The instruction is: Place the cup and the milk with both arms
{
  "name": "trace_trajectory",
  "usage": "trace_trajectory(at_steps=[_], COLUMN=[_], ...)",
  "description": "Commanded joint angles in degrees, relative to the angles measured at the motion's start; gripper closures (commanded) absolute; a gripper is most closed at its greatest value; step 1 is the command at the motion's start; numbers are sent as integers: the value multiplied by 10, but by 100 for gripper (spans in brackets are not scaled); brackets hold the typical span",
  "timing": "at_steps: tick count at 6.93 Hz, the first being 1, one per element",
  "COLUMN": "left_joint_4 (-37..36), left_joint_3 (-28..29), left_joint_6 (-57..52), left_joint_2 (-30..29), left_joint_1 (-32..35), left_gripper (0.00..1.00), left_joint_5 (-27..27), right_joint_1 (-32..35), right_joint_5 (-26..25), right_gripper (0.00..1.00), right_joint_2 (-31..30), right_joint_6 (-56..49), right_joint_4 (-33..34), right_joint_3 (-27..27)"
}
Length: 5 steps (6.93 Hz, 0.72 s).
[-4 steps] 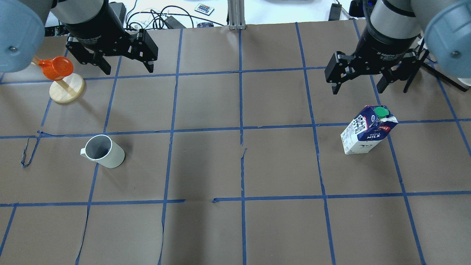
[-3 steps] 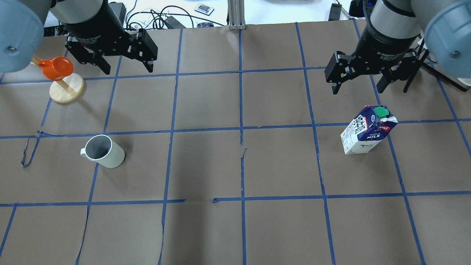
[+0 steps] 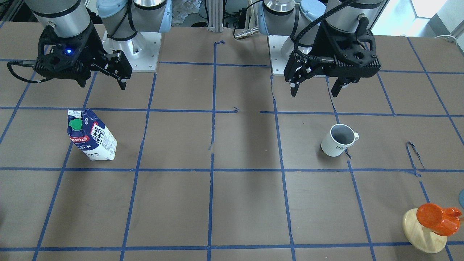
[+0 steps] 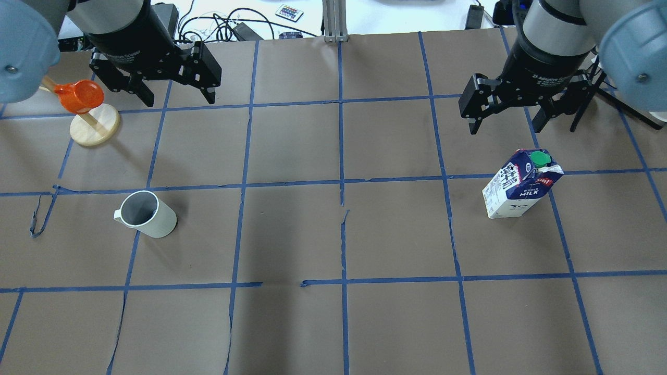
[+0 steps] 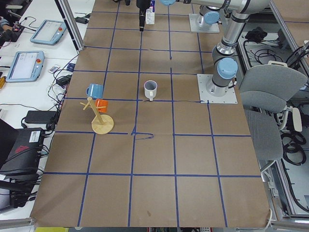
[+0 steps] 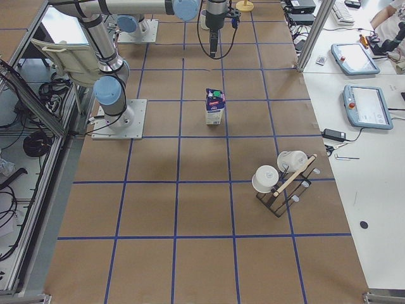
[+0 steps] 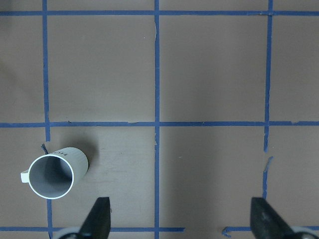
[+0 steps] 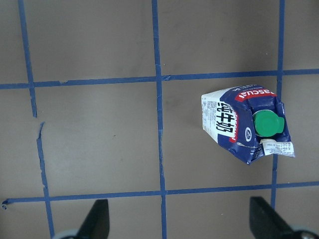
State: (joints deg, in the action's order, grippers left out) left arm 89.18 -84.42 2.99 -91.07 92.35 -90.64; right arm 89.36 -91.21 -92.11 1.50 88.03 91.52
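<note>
The white cup [image 4: 146, 214] stands upright on the left half of the table, handle to the left; it also shows in the front view [image 3: 339, 140] and the left wrist view [image 7: 52, 174]. The blue and white milk [image 4: 521, 190] stands upright on the right half, green cap on top, and also shows in the front view [image 3: 90, 136] and the right wrist view [image 8: 244, 124]. My left gripper [image 4: 178, 99] is open and empty, high above the table beyond the cup. My right gripper [image 4: 504, 129] is open and empty, above and beyond the milk.
An orange cup [image 4: 86, 96] hangs on a wooden stand with a round base [image 4: 95, 125] at the far left, close to my left gripper. A rack with white cups [image 6: 281, 177] stands at the right end. Cables [image 4: 219, 23] lie past the far edge.
Neither gripper has moved. Both stay open. The cup and the milk have not moved.
</note>
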Motion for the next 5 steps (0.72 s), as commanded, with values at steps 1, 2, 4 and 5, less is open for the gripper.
trace_trajectory(at_steps=[1, 2, 4, 5], left_joint_4=[0, 1, 0, 0], left_joint_3=[0, 0, 0, 0], left_joint_6=[0, 0, 0, 0], left_joint_2=[0, 0, -1, 0], left_joint_1=[-1, -1, -2, -2], left_gripper=[0, 0, 0, 0], left_joint_5=[1, -1, 0, -1], right_joint_1=[-1, -1, -1, -1], right_joint_5=[0, 0, 6, 2], right_gripper=[0, 0, 0, 0], right_joint_2=[0, 0, 0, -3], right_joint_6=[-1, -1, 2, 2], right_joint_4=[0, 1, -1, -2], right_joint_3=[2, 1, 2, 2])
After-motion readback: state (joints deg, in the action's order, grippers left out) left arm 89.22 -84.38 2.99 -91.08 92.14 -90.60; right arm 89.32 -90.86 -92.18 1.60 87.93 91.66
